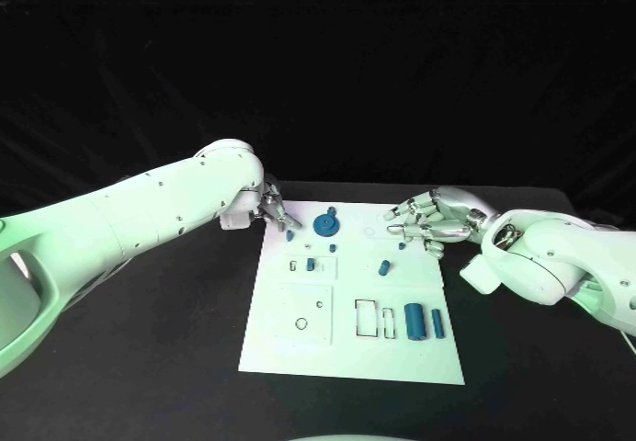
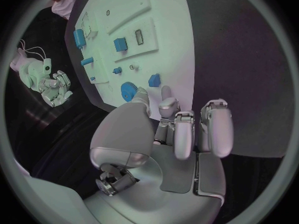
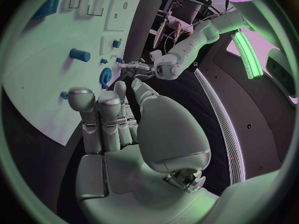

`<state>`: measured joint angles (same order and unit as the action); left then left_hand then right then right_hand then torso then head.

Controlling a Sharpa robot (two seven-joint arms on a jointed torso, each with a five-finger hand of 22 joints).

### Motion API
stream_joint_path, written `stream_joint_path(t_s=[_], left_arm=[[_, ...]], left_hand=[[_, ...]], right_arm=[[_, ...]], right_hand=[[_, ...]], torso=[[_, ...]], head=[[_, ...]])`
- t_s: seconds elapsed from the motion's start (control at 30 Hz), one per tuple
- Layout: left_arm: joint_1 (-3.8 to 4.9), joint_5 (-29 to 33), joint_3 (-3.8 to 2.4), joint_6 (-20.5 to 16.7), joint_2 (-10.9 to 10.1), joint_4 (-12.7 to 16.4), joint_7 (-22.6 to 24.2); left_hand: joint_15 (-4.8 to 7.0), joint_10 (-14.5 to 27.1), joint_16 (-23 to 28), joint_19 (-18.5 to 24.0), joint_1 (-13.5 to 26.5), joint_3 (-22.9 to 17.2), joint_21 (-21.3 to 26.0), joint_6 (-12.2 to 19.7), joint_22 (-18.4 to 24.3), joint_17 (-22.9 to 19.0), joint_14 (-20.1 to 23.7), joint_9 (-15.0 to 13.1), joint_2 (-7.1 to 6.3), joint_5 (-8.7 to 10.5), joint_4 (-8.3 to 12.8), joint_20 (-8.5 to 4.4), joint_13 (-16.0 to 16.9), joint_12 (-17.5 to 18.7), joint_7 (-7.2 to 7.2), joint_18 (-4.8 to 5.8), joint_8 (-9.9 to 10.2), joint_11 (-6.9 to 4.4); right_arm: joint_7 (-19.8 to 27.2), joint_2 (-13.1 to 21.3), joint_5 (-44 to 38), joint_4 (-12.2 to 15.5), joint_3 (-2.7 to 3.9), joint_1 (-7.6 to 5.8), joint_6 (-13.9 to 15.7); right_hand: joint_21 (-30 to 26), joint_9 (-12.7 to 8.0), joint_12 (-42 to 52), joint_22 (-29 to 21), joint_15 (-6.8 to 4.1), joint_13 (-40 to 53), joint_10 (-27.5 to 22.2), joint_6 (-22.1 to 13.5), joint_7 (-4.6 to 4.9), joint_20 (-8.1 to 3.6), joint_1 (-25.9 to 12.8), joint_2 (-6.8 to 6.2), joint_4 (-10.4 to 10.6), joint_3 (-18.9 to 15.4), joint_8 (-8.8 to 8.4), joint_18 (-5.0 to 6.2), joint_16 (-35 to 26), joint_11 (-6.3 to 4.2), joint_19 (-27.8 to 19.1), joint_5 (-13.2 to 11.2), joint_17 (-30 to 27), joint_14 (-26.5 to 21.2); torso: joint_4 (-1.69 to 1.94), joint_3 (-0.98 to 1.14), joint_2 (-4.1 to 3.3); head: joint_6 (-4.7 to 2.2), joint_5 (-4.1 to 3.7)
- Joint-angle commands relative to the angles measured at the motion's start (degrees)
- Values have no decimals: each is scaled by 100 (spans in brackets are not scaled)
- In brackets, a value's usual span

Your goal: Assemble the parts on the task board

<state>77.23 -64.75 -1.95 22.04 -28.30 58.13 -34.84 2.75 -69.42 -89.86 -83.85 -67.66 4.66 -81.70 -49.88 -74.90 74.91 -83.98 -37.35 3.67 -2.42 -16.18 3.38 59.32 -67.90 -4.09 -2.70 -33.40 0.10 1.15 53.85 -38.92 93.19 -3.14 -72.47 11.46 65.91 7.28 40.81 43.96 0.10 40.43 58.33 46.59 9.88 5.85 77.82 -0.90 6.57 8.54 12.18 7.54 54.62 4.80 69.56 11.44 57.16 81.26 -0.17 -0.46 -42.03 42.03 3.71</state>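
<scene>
On a black table (image 1: 146, 367) lies a white task board (image 1: 351, 354), seen from the robot's head.

At the board's far left corner, the left hand (image 1: 269, 207) hovers with its fingers loosely apart and nothing between them; the left wrist view shows its fingertips (image 2: 163, 92) just over the board's edge.

Just beside that hand, near the far edge, a blue gear (image 1: 326, 224) sits on the board. Small blue pieces lie around it: one by the left edge (image 1: 290, 235), one just nearer than the gear (image 1: 332, 247), and a blue peg (image 1: 311, 265) standing by an outlined slot.

Further right, a short blue cylinder (image 1: 384, 268) stands near the middle. Toward the near right, a larger blue block (image 1: 414, 322) and a slim blue pin (image 1: 437, 322) lie side by side next to outlined rectangles.

At the far right corner, the right hand (image 1: 434, 221) hangs over the board's edge, its fingers curled and spread, holding nothing.

Risks, as I judge them: both hands are close to the far edge, so a reach for the gear could nudge the board or scatter the small pieces nearby. The cylinder stands upright and could tip if brushed.

No readable writing, labels or brands can be made out.
</scene>
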Motion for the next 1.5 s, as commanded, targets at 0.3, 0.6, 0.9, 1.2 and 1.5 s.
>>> stream_joint_path(t_s=[0.3, 0.6, 0.9, 1.2, 1.5], left_arm=[[3, 96, 10, 275, -1, 24, 24], [3, 118, 16, 288, 27, 5, 40], [2, 181, 29, 318, 49, -3, 57], [1, 219, 44, 336, 48, -14, 51], [1, 223, 47, 317, 32, -21, 46]], left_hand=[[60, -74, -14, -135, -78, 49, -51, -78, -620, 1509, -602, 8, 11, -33, -12, -43, 48, -63, 10, 26, -45, -5], [66, -83, -14, -142, -98, 51, -61, -88, -632, 1509, -602, 10, 40, -34, -20, -48, 48, -67, 16, 29, -54, -11], [74, -87, -14, -141, -177, 45, -57, -85, -631, 1509, -602, 16, 77, -34, -6, -57, 39, -63, 22, 28, -64, -18], [80, -87, -14, -136, -348, 16, -48, -74, -626, 1509, -602, 27, 124, -35, 31, -67, 25, -55, 25, 26, -78, -23], [81, -87, -14, -136, -355, 15, -48, -74, -627, 1509, -602, 28, 124, -35, 33, -67, 24, -54, 25, 26, -79, -23]], right_arm=[[22, -10, -55, 2, -1, 4, -74], [34, -24, -60, 0, -1, 4, -74], [31, -44, -63, -14, -1, 4, -86], [35, -57, -63, -32, -1, 4, -115], [35, -61, -63, -41, -1, 5, -124]], right_hand=[[-39, 9, 19, -5, -10, -4, -33, -30, 2, 2, 13, -1, 1, -27, 29, 95, -35, -12, -50, 19, -5, -32], [-39, 9, 19, -5, -10, -4, -33, -30, 2, 2, 13, -1, 1, -27, 29, 95, -35, -12, -50, 19, -5, -32], [-40, 9, 19, -7, -9, -6, -34, -31, 2, 2, 11, -1, 4, -29, 31, 95, -36, -12, -50, 19, -5, -32], [-57, 11, 20, -32, -8, -14, -36, -34, 2, 3, 6, 0, 12, -37, 39, 99, -47, -12, -61, 19, -14, -35], [-59, 12, 20, -35, -8, -15, -39, -36, 2, 3, 6, -2, 13, -39, 41, 99, -54, -11, -62, 19, -19, -38]], torso=[[-8, 2, -3], [-4, -2, -5], [1, -3, -4], [-5, -4, 0], [-1, -3, -3]], head=[[-1, 10], [11, 11], [4, 12], [8, 3], [12, -5]])
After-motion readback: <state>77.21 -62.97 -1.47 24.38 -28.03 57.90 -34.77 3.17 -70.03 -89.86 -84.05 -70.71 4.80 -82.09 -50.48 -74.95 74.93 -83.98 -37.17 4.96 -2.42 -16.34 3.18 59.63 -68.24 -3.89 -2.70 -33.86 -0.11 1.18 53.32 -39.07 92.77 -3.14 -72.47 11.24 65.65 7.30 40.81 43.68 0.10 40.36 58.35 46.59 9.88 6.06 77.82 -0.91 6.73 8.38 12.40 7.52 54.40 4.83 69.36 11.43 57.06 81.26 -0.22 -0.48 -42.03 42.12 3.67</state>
